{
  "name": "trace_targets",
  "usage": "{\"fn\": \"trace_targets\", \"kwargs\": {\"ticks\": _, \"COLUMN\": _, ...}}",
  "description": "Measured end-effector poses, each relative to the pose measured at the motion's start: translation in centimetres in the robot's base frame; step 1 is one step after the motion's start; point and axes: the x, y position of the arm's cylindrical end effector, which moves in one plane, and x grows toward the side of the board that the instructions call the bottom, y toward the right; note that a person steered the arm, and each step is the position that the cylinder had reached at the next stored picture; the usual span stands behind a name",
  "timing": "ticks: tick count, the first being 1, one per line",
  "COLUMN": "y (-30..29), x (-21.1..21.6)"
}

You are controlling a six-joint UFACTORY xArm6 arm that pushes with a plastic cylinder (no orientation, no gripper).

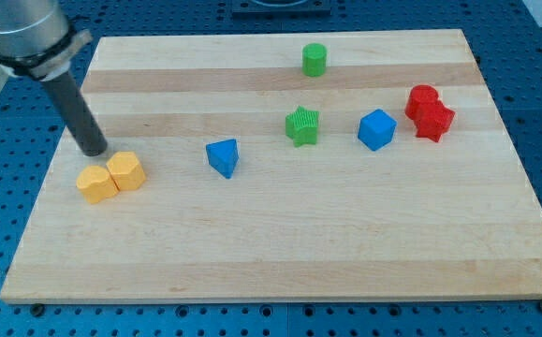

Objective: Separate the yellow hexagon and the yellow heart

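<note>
My tip (95, 150) sits on the wooden surface (280, 253) near its left edge, just above and left of the yellow pair. No pincer on this rig, just a plain rod, nothing held. The two yellow blocks touch side by side: heart (95, 183) at left, hexagon (125, 171) at right. Tip is close to both, w/ a slim gap. Right of the pair: blue triangle (223, 156), then green star (302, 125), blue cube (376, 129), two red blocks (429, 112) touching. Green cylinder (314, 59) near the top.
</note>
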Motion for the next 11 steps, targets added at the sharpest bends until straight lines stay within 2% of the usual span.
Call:
{"fn": "trace_targets", "kwargs": {"ticks": 1, "y": 0.5, "x": 0.6}}
{"fn": "trace_targets", "kwargs": {"ticks": 3, "y": -2.7, "x": 1.2}}
{"fn": "trace_targets", "kwargs": {"ticks": 4, "y": -2.7, "x": 4.3}}
{"fn": "trace_targets", "kwargs": {"ticks": 5, "y": -1.2, "x": 4.7}}
{"fn": "trace_targets", "kwargs": {"ticks": 11, "y": 3.0, "x": 1.9}}
